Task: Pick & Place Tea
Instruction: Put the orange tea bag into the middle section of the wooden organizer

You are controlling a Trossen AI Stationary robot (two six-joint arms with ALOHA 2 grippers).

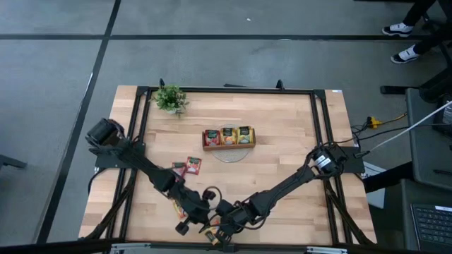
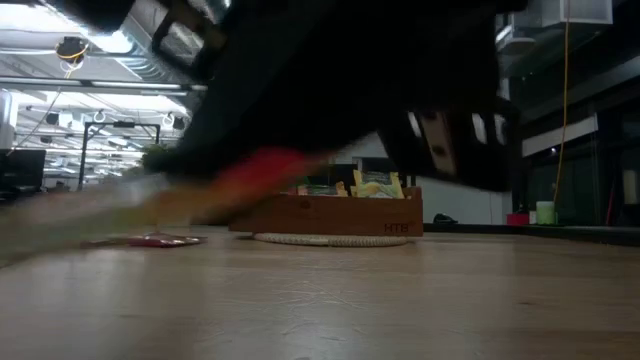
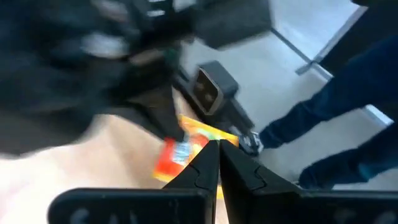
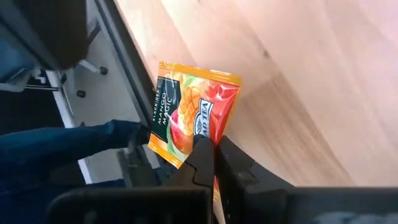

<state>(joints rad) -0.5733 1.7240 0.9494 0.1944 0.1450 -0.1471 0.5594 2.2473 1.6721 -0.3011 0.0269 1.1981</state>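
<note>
At the near edge of the worktop we see our right hand pinching an orange tea sachet; our left hand is pressed together beside it

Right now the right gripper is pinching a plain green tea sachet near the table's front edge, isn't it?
Not green. The right wrist view shows the right gripper shut on an orange-and-red mango sachet. It is indeed near the table's front edge.
</note>
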